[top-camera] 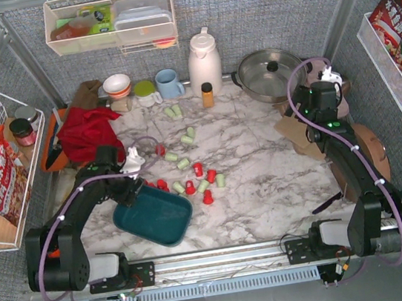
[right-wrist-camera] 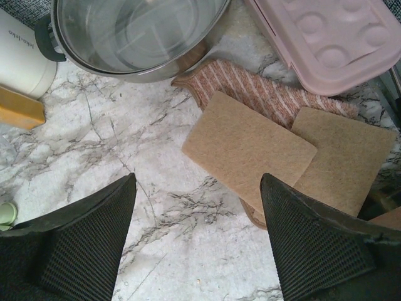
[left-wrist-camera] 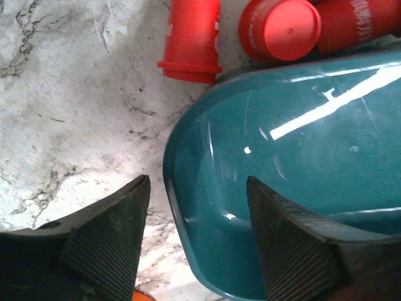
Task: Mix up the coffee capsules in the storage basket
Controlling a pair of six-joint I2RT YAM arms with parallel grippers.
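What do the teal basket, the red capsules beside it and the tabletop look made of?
The storage basket looks like glossy moulded plastic: sharp light streaks and fine scratches show on it. The red capsules seem to be smooth satin plastic with moulded flanged rims. The tabletop is marble or marble-print laminate, grey veins on white; which one cannot be told.

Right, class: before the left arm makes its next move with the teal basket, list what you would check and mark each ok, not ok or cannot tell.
1. Left gripper open: ok, it straddles the rim of the storage basket.
2. Basket open side up on the table: ok.
3. Coffee capsules in the basket: not ok, none seen inside; they lie scattered on the table.
4. Red capsules clear of the rim: cannot tell, they lie right beside it.
5. Right gripper open, out of the way: ok, above beige pads.
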